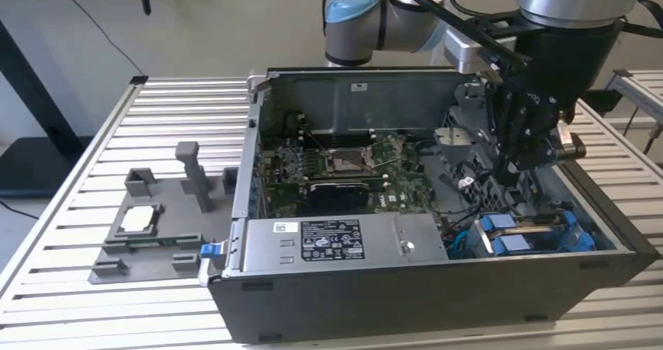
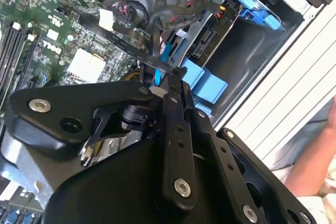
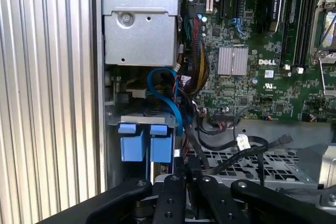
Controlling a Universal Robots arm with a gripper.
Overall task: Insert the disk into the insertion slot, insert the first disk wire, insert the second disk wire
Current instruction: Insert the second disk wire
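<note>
The disk, with blue handles (image 3: 146, 142), sits in the grey perforated insertion slot (image 3: 262, 166) at the case's front corner on the exterior view's right (image 1: 530, 233). My gripper (image 1: 508, 171) reaches down into the open computer case just behind that bay. In the second wrist view its fingertips (image 2: 176, 73) are pinched together on a black flat disk wire (image 2: 131, 45), just beside the blue handles (image 2: 206, 83). The same black wire (image 3: 188, 140) runs down between the fingers in the first wrist view. A blue cable (image 3: 167, 95) loops over the disk end.
The silver power-supply box (image 1: 331, 241) lies along the case's front wall and the green motherboard (image 1: 347, 171) fills the middle. A grey fixture (image 1: 155, 222) stands on the slatted table at the exterior view's left. A person's hand (image 2: 315, 166) is beside the case.
</note>
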